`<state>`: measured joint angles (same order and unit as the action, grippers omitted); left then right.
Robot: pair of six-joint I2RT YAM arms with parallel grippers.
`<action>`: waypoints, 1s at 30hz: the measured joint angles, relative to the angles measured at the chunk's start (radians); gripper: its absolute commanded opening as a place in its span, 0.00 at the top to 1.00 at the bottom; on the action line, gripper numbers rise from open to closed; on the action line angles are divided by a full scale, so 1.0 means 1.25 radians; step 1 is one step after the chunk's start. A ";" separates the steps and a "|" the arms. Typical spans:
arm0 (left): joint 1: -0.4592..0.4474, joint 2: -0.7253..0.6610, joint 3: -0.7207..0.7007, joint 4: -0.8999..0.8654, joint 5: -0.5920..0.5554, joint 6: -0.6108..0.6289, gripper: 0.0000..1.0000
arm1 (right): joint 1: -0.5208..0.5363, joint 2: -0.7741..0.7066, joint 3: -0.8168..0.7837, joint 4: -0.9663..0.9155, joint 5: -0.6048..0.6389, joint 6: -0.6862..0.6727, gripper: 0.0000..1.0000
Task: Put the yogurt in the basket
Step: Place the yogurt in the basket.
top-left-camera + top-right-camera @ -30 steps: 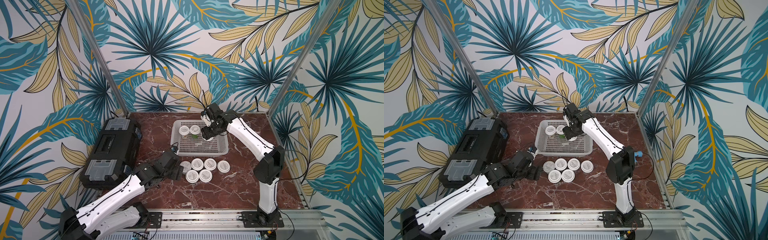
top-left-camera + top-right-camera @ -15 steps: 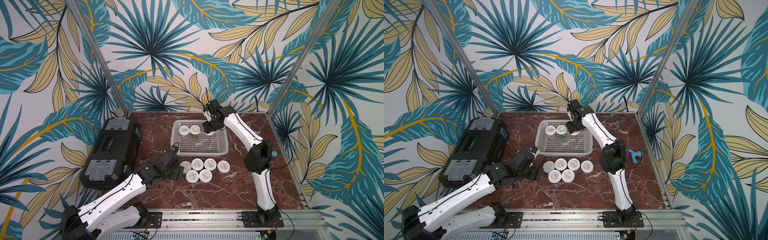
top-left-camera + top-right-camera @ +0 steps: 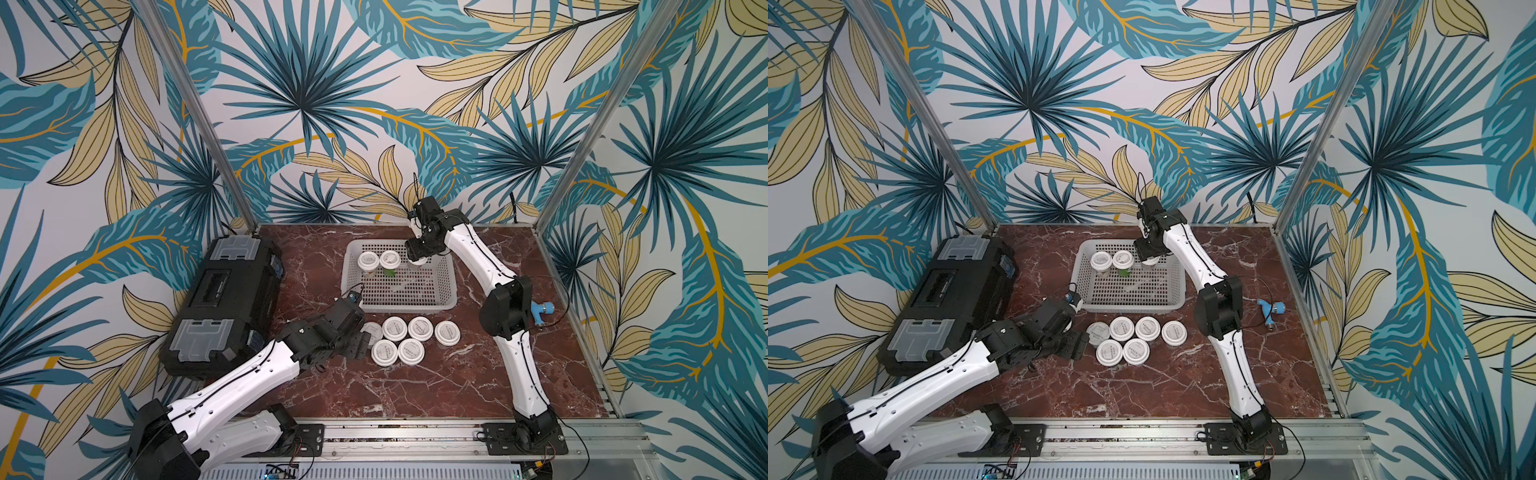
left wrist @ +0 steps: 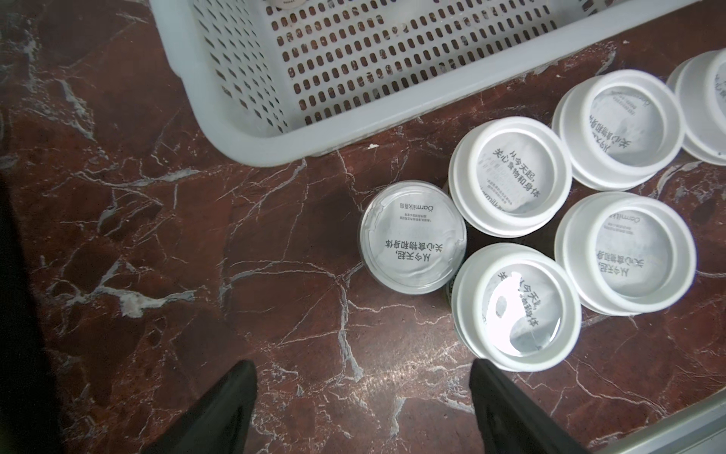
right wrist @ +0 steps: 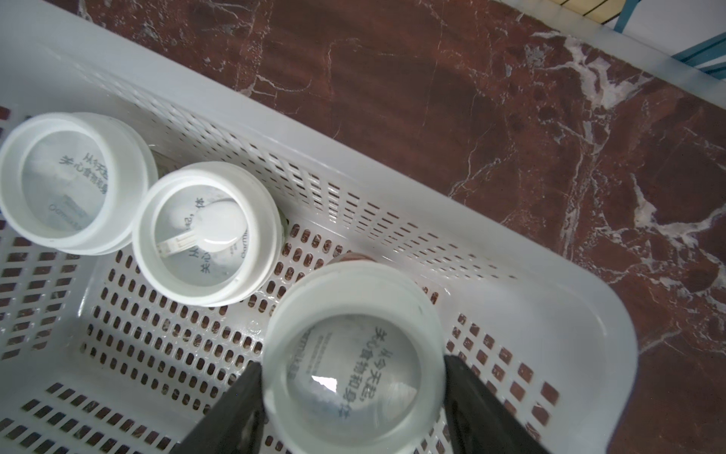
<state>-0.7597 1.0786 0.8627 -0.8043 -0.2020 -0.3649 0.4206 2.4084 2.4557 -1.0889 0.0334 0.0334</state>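
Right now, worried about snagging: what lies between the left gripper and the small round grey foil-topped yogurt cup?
Only bare red-brown marble tabletop, shown in the left wrist view.

A robot lab test cell: leaf-print panels [image 3: 311,83] and aluminium frame posts [image 3: 198,112] enclose a red marble-look counter [image 3: 415,386], with two white robot arms [image 3: 524,374] bolted to a metal rail [image 3: 415,434].
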 measured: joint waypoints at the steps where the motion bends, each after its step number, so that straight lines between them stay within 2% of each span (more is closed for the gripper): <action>1: 0.000 0.002 0.003 0.000 0.000 0.001 0.11 | 0.000 0.003 0.000 0.000 -0.001 0.000 0.30; 30: 0.000 0.031 0.007 0.004 0.000 0.014 0.11 | -0.001 0.058 0.003 0.050 -0.041 0.019 0.26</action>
<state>-0.7597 1.1175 0.8711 -0.7990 -0.2016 -0.3473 0.4191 2.4809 2.4592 -1.0267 -0.0177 0.0574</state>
